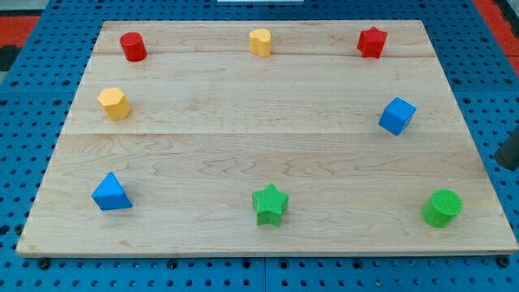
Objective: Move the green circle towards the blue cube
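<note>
Wooden worktop (243,105) on blue pegboard: green circle (442,208) at the view's bottom right, blue cube (396,115) above it, well apart; my tip at the right edge, no fingers, nothing held; approach pending, next push runs upward, slightly left.

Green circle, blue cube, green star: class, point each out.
green circle (442,208), camera view, its round top face.
blue cube (396,115), camera view, its top face.
green star (270,203), camera view, its top centre.
</note>
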